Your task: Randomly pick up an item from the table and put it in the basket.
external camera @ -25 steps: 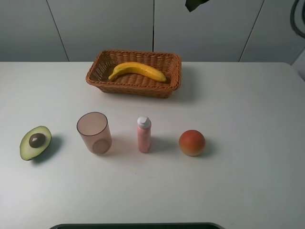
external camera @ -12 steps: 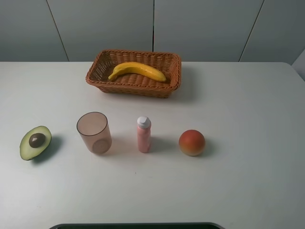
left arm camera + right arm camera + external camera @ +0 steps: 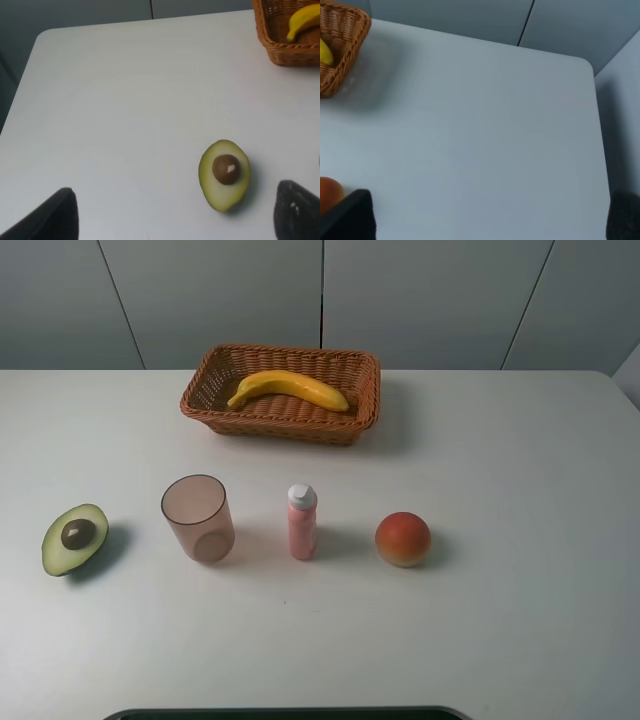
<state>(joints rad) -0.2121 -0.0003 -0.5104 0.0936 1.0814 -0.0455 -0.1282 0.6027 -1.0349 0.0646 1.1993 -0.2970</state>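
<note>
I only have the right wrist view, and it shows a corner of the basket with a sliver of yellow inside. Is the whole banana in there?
Observer: Yes. The high view shows the banana lying wholly inside the basket.
Operator: What else is on the table?
Observer: In a row in front of the basket: a halved avocado, a pinkish cup, a small pink bottle and a round red-orange fruit.
Operator: Where is the left gripper?
Observer: The left gripper is open and holds nothing; its wrist view shows the avocado between its fingertips, on the table.
</note>
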